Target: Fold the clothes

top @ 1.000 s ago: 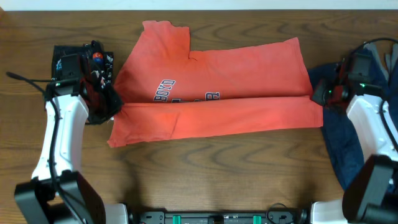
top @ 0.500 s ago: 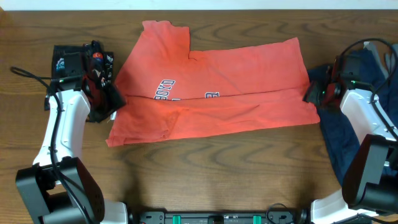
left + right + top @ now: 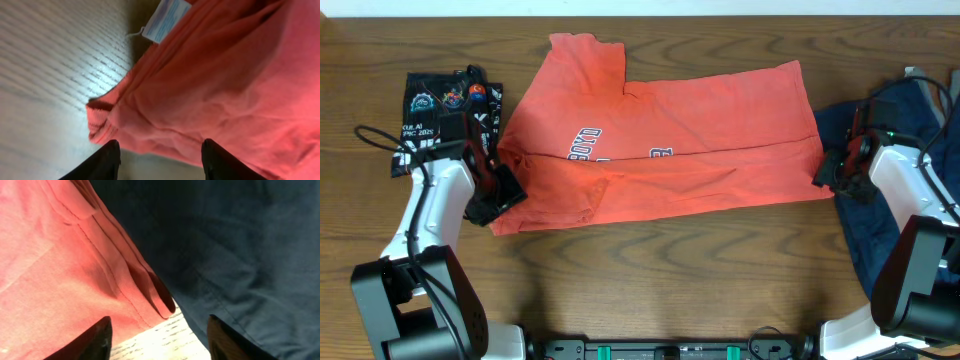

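Orange shirt (image 3: 700, 150) flat at the middle of the table (image 3: 670, 270), one gripper at each end of its lower edge.
Its lower part is folded up over the crest print; the left gripper (image 3: 492, 192) sits at the shirt's lower-left corner, fingers (image 3: 107, 161) spread, cloth bunched just ahead of them, nothing pinched, a white label (image 3: 167, 19) farther on; the right gripper (image 3: 828, 172) sits at the lower-right corner, likewise released, the hem corner lying between its fingers (image 3: 95, 340); a navy shirt (image 3: 855, 240) lies crumpled just beside that corner under the right arm; a black printed cloth (image 3: 445, 100) lies at far left.
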`<act>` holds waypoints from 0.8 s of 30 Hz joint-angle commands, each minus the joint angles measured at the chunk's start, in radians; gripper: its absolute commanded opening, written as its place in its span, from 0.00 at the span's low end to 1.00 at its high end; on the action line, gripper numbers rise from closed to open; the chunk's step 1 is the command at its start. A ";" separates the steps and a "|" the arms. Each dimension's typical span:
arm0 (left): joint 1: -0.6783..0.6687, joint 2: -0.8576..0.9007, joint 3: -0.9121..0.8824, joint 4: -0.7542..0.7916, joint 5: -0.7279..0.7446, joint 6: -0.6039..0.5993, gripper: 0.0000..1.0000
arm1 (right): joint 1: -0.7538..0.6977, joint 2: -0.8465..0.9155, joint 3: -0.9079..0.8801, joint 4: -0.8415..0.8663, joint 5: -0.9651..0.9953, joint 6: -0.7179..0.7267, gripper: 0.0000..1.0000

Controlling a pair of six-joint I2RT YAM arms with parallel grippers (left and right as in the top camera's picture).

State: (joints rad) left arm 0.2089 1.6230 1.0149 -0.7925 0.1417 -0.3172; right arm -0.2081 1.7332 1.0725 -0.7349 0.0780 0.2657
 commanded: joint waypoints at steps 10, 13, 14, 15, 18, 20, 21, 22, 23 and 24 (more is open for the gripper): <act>0.006 -0.006 -0.150 0.182 -0.021 0.000 0.54 | 0.002 0.008 -0.150 0.106 -0.028 -0.011 0.17; 0.006 -0.006 -0.156 0.181 -0.031 0.001 0.54 | 0.002 0.008 -0.161 0.086 0.034 0.027 0.05; 0.006 -0.006 -0.156 0.180 -0.033 0.001 0.54 | 0.002 0.008 -0.162 0.074 0.055 0.042 0.03; 0.006 -0.006 -0.156 0.177 -0.036 0.001 0.54 | 0.002 0.008 -0.162 0.061 0.069 0.052 0.01; 0.006 -0.006 -0.156 0.160 -0.043 -0.002 0.54 | 0.002 0.008 -0.162 0.026 0.083 0.060 0.01; 0.006 -0.006 -0.156 0.134 -0.074 -0.025 0.54 | 0.002 0.008 -0.162 0.000 0.084 0.060 0.01; 0.006 -0.006 -0.156 0.119 -0.098 -0.039 0.54 | 0.002 0.008 -0.162 -0.018 0.083 0.060 0.01; 0.006 -0.006 -0.156 0.100 -0.124 -0.053 0.54 | 0.002 0.008 -0.162 -0.035 0.083 0.062 0.02; 0.006 -0.006 -0.156 0.089 -0.139 -0.061 0.54 | 0.002 0.008 -0.162 -0.054 0.084 0.072 0.02; 0.006 -0.006 -0.156 0.079 -0.139 -0.062 0.54 | 0.002 0.008 -0.162 -0.069 0.083 0.079 0.02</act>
State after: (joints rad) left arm 0.2089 1.6230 0.8604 -0.6975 0.0696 -0.3447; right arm -0.2081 1.7344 0.9264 -0.7834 0.1383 0.3111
